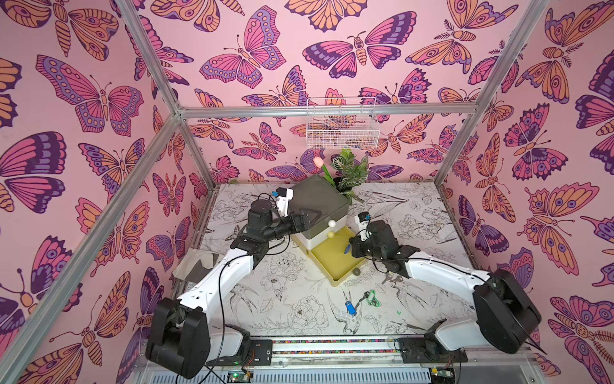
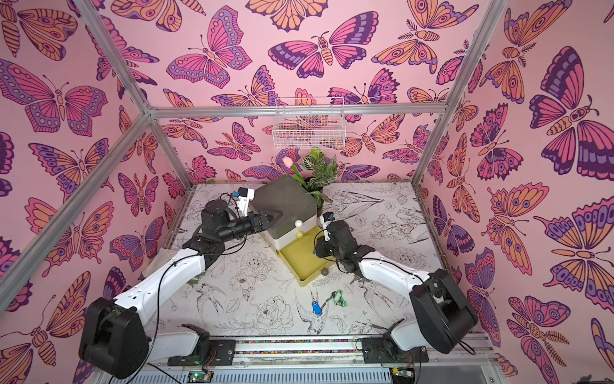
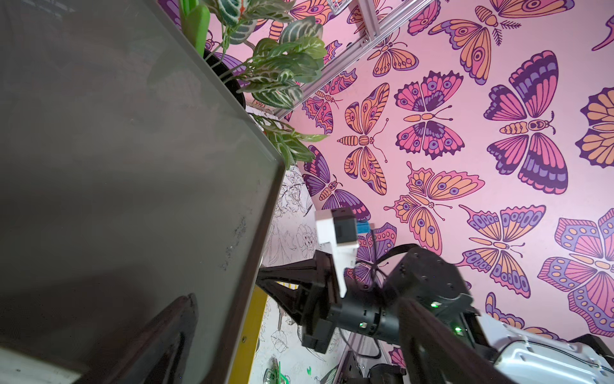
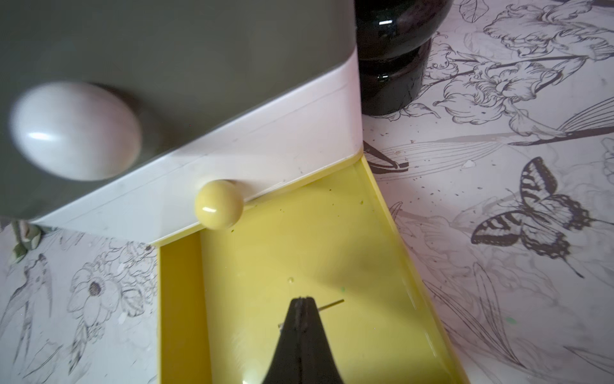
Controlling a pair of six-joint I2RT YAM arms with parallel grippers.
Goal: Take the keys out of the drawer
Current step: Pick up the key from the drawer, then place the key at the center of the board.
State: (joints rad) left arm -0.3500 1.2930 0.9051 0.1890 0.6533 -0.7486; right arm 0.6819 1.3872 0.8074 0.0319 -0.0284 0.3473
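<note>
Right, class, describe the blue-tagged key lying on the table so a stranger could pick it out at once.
Find the drawer unit with its yellow drawer pulled open. On the table in front of it lie two keys: the blue-tagged key sits beside a green-tagged key, and tag colour separates them.

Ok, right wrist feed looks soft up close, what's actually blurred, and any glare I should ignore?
Right wrist view: the white knob is out of focus, the yellow knob sharp with a small highlight, the black pot glinting. Left wrist view: the near finger is a dark blur.
</note>
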